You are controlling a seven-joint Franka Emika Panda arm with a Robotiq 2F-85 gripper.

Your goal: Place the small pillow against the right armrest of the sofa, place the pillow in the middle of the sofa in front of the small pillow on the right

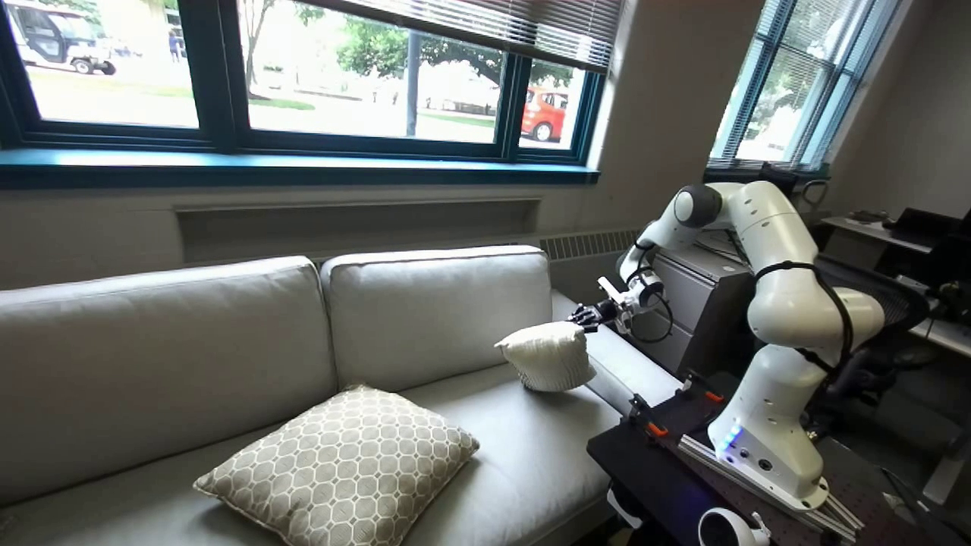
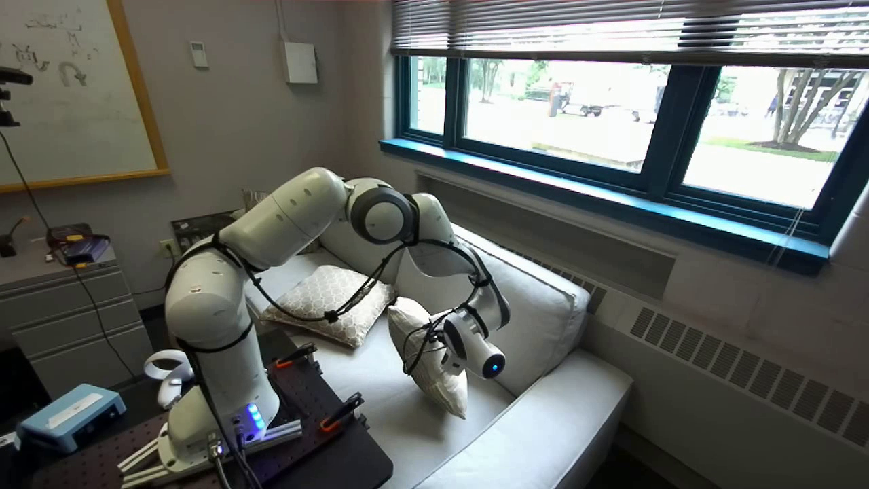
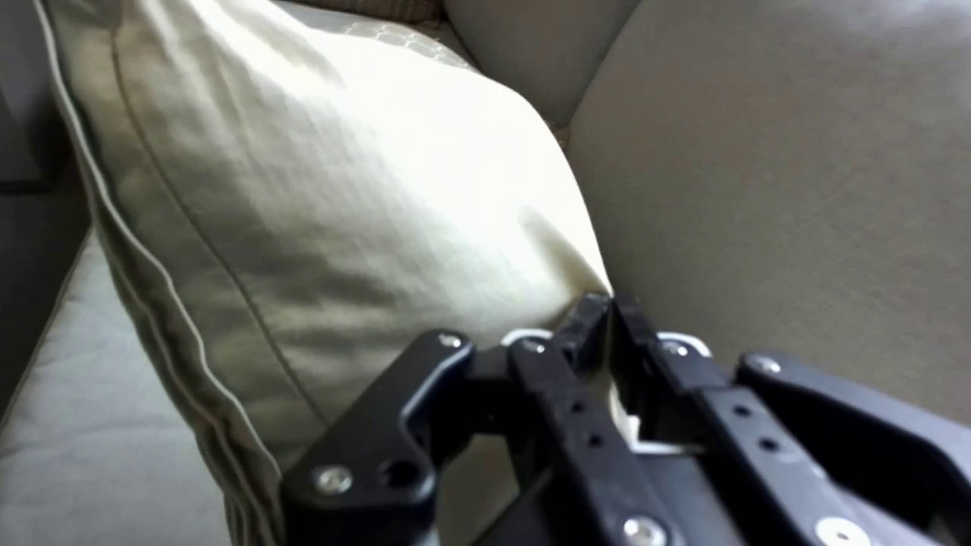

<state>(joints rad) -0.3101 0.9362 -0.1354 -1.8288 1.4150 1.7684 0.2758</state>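
Note:
The small pillow [image 1: 548, 356], plain off-white, stands on edge and tilted over the right part of the sofa [image 1: 523, 447]. My gripper [image 3: 611, 299] is shut on its upper edge, with fabric pinched between the fingertips in the wrist view. In an exterior view, a strip of seat shows between this pillow and the right armrest [image 2: 543, 428]. Whether its lower edge rests on the seat, I cannot tell. The larger lattice-patterned pillow [image 1: 349, 462] lies flat around the middle of the seat. In an exterior view my wrist hides the fingers.
A back cushion [image 1: 440, 311] rises close behind the held pillow and beside the gripper. The black table [image 2: 353, 448] carrying the arm's base adjoins the sofa front, with clamps [image 2: 343, 411] along its edge. A filing cabinet [image 1: 686, 296] stands beyond the armrest.

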